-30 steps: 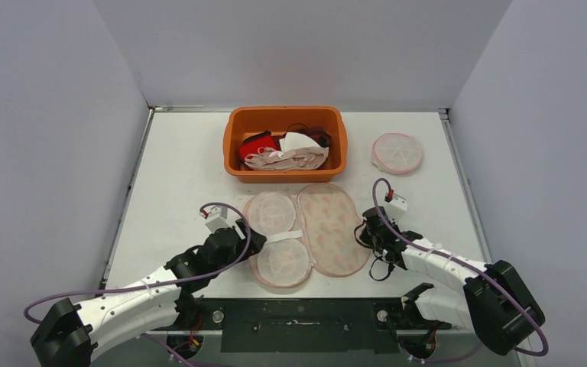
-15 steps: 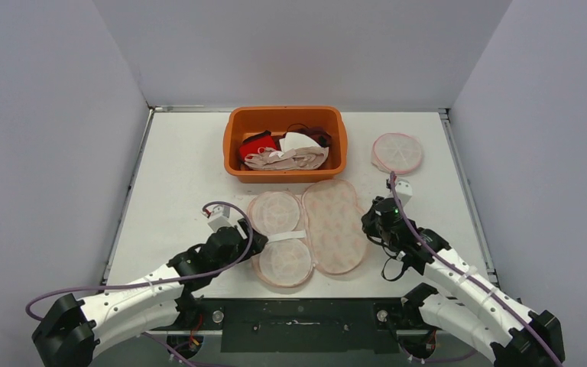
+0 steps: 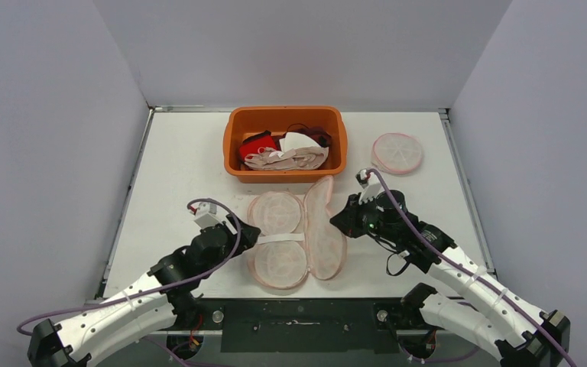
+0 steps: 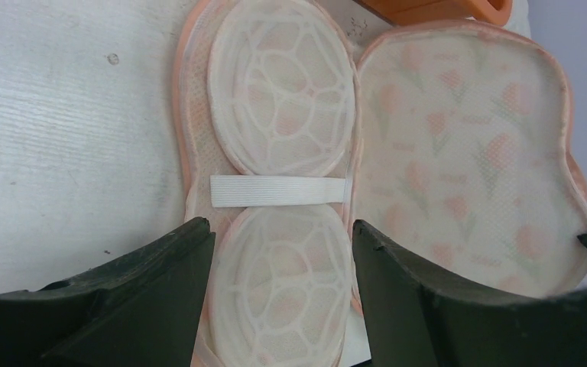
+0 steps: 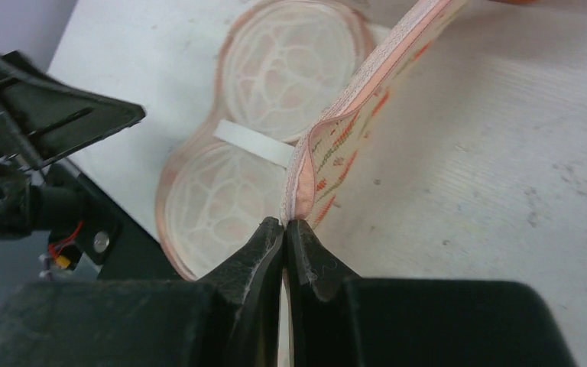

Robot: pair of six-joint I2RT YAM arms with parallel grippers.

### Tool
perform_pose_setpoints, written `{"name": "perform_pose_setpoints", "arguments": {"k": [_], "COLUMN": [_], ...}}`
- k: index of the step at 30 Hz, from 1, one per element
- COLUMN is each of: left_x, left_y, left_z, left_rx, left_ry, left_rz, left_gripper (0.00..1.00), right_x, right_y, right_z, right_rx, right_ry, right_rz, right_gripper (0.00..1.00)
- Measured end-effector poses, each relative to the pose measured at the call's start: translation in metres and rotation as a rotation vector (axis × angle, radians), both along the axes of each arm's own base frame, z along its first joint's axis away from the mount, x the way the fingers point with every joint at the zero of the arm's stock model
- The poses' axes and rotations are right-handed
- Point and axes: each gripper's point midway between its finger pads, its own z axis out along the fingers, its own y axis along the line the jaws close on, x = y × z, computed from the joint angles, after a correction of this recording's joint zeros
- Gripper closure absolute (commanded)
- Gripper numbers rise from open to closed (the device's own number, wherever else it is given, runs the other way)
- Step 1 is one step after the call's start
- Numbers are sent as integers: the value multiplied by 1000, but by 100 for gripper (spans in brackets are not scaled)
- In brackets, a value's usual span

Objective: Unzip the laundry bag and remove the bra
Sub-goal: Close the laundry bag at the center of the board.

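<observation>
right gripper pinches the thin rim of the laundry bag flap, left gripper hangs open and empty; rim slips, flap could flop shut

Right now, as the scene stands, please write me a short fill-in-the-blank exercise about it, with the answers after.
The bin behind the laundry bag is ____ in colour.
The right hand pinches the bag's flap with its jaws ____.
The left hand hovers over the bag with its jaws ____.
The strap across the bag is ____ in colour.
Missing words: orange, shut, open, white.
</observation>
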Motion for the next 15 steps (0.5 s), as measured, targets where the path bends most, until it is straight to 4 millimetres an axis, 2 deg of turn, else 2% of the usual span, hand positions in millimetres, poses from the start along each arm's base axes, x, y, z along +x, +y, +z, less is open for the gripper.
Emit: {"name": "perform_pose_setpoints", "arguments": {"k": [5,9,15], "left_x": [-5,-7,-9], "left_y": [14,25,33], "left_z": [4,9,6], "left_rx": [8,6,26], "left_ry": [-13,-32,-27], "left_rz": [30,57,74], "left_gripper": [36,35,35], "right_x": [-17,-24,-35], "right_y": [26,40,64], "right_z": [17,30,43], "right_rx": [72,125,189], "right_ry": [-40,-69,-106], "right_rz": [163,238,346], "right_gripper": [95,95,95]}}
